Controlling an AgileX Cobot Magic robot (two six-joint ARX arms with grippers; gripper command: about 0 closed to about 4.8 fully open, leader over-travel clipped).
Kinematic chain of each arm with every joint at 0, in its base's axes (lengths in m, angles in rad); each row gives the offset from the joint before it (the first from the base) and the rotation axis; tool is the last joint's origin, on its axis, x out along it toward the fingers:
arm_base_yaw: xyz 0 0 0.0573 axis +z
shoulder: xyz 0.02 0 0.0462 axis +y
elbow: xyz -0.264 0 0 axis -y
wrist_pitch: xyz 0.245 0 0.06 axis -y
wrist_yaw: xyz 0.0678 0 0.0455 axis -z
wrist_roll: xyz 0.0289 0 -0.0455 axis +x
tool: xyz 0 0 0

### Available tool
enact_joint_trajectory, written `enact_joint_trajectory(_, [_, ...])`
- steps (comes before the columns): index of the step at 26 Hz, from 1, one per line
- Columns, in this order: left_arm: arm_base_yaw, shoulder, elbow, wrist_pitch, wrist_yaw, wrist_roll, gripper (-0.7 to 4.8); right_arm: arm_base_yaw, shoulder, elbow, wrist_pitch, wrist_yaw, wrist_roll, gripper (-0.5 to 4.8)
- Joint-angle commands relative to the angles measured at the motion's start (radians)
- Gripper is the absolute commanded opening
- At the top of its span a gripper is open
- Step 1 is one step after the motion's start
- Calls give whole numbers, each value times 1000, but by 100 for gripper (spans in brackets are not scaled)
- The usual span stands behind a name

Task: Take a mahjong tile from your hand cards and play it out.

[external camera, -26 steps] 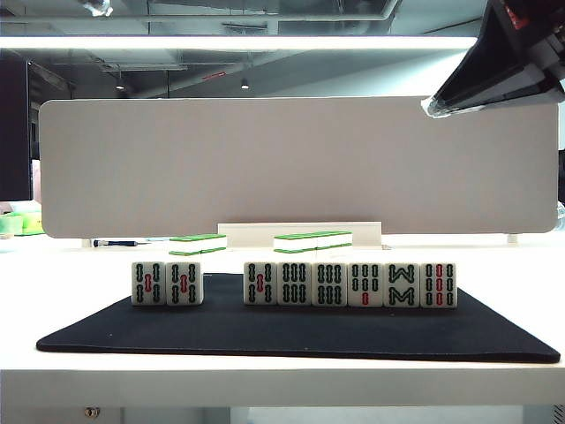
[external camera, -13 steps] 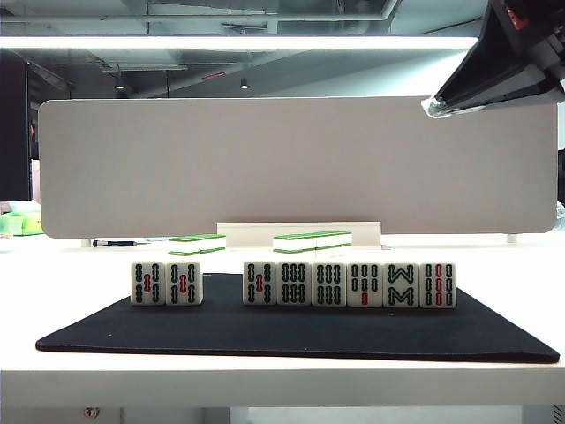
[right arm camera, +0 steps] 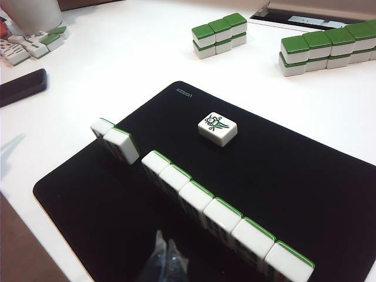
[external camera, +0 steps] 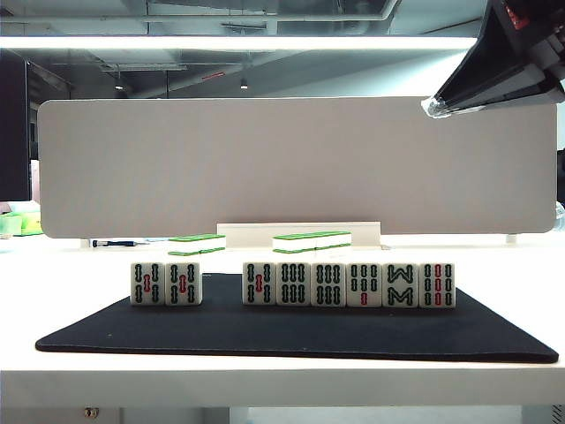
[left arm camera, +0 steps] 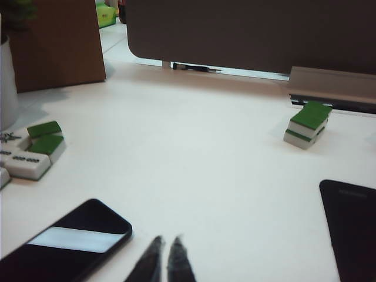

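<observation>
Your left hand (left arm camera: 164,258) has its two fingers pressed together and holds nothing. It sits low over the white bench (left arm camera: 194,147), off to the side, with a dark phone (left arm camera: 64,247) just beside it. No hand cards show in front of it.

Your right hand (right arm camera: 161,258) hangs just behind the hand cards (right arm camera: 200,205). Its fingers look close together and empty, but the picture is too dark there for you to be sure.

The mahjong tile (right arm camera: 218,127) with the bird lies flat, face up, on the black mat (right arm camera: 294,176). It is out past the row from your right hand, well apart from the cards. Its long side runs roughly along the row. Your right hand is much nearer to it than your left.

The row has a gap after its first two cards. So the tile looks played already, and I think no more reaching is needed.
</observation>
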Motion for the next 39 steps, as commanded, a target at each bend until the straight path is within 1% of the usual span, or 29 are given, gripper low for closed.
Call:
enact_joint_trajectory(1, [12, -67, -58, 10, 0, -30, 18, 0, -2, 3, 16, -2, -2, -1])
enact_joint_trajectory(6, [19, -148, -131, 10, -4, -45, 18, 0, -2, 3, 16, -2, -2, -1])
enact_joint_trajectory(11, [19, -182, -174, 9, -3, -45, 18, 0, -2, 3, 16, -2, -2, -1])
enact_joint_trajectory(16, [19, -200, -177, -26, -2, -44, 18, 0, -2, 3, 16, -2, -2, -1])
enact_joint_trajectory(18, [18, -239, -177, -81, 0, -45, 18, 0, -2, 3, 16, -2, -2, -1])
enact_joint_trajectory(20, [18, -236, -177, -111, 5, -45, 18, 0, -2, 3, 16, -2, -2, -1])
enact_joint_trajectory(21, [19, -236, -177, -119, 25, -44, 18, 0, -2, 3, 16, -2, -2, -1])
enact_joint_trajectory(24, [18, -236, -177, -124, 65, -40, 18, 0, -2, 3, 16, -2, -2, -1])
enact_joint_trajectory(29, [18, -236, -177, -127, 97, -37, 18, 0, -2, 3, 16, -2, -2, -1])
enact_joint_trajectory(39, [18, -236, -177, -127, 97, -37, 18, 0, -2, 3, 16, -2, -2, -1])
